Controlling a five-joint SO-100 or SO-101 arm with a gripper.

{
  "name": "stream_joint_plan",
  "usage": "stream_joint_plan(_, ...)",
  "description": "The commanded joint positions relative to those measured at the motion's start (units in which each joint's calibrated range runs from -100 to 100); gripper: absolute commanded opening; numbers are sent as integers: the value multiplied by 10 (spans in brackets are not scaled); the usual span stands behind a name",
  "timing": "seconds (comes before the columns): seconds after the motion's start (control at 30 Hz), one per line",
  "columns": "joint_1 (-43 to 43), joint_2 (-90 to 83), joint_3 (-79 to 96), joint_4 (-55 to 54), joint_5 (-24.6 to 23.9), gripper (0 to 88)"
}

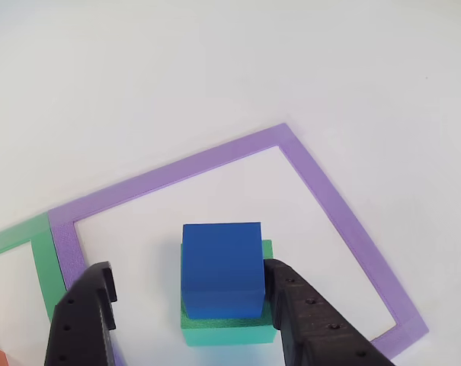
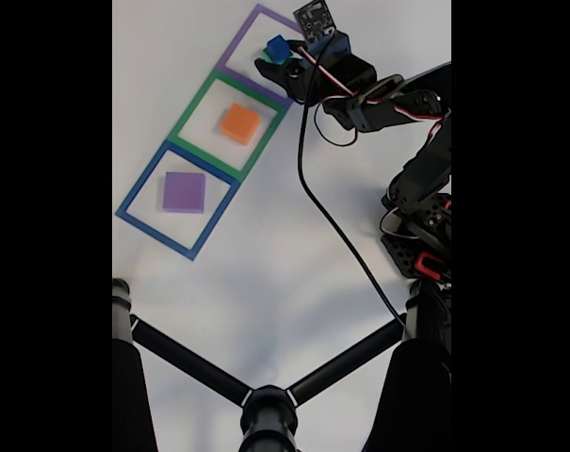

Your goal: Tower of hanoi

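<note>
The tower of hanoi is spread over three spots. A blue cube [image 1: 221, 267] sits on a green block [image 1: 226, 332] inside the purple frame [image 1: 325, 194]. In the fixed view the blue cube [image 2: 276, 47] is at the top, the orange block [image 2: 239, 122] lies in the green frame [image 2: 195, 105], and the flat purple block [image 2: 183, 191] lies in the blue frame [image 2: 141, 223]. My gripper [image 1: 188, 309] is open and straddles the blue cube: the right finger [image 1: 299, 313] is at the cube's side, the left finger [image 1: 85, 316] stands well apart from it. The gripper [image 2: 289, 58] reaches in from the right.
A black cable [image 2: 327, 221] runs down the white table from the arm [image 2: 421, 179] at the right. Black tripod legs [image 2: 266, 405] cross the bottom of the fixed view. A corner of the green frame [image 1: 40, 263] shows left of the purple one.
</note>
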Motion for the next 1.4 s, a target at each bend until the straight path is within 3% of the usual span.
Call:
stream_joint_plan(0.0, 1, -53, -25, 32, 2, 221)
stream_joint_plan(0.3, -14, -244, -173, 399, 2, 181)
stream_joint_plan(0.37, -19, -283, -224, 513, 2, 142)
stream_joint_plan(0.47, -37, -323, -312, 676, 2, 1)
stream_joint_plan(0.63, -76, -340, -511, 984, 2, 0)
stream_joint_plan(0.77, -118, -352, -608, 1124, 2, 1)
stream_joint_plan(1.1, -173, -447, -538, 1160, 2, 143)
stream_joint_plan(1.23, -179, -493, -420, 1080, 2, 185)
stream_joint_plan(1.37, -179, -553, -239, 923, 2, 192)
